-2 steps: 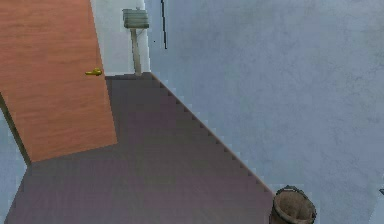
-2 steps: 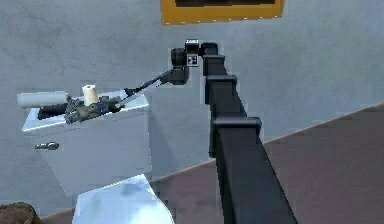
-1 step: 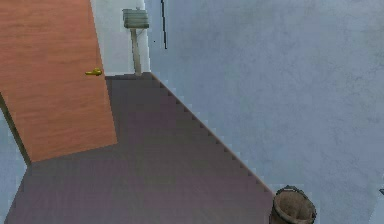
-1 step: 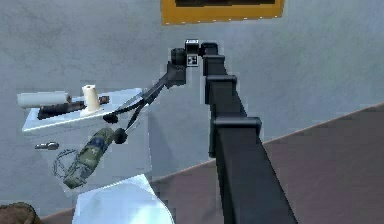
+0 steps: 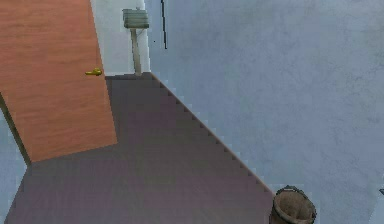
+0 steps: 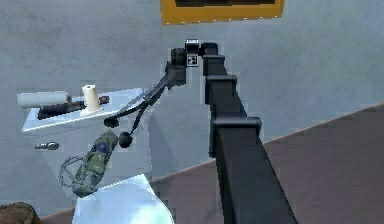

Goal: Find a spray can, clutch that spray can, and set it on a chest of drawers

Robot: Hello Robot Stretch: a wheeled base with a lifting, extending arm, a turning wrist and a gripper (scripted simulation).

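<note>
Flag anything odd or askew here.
A greenish can is tilted across the front of the toilet tank, at the far end of the claw; whether the claw holds it I cannot tell. On the tank's lid a dark-and-white cylinder lies on its side beside a pale roll. Nothing looks spilled or broken.

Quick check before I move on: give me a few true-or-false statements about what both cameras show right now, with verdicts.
1. A wooden door with a gold knob is at the forward view's left. True.
2. The picture frame on the wall is blue. False: it is orange.
3. A greenish, can-like thing shows by the far end of the gripper, in front of the white toilet tank. True.
4. The tank's lid is bare. False: a pale cylinder and a longer roll lie on it.
</note>
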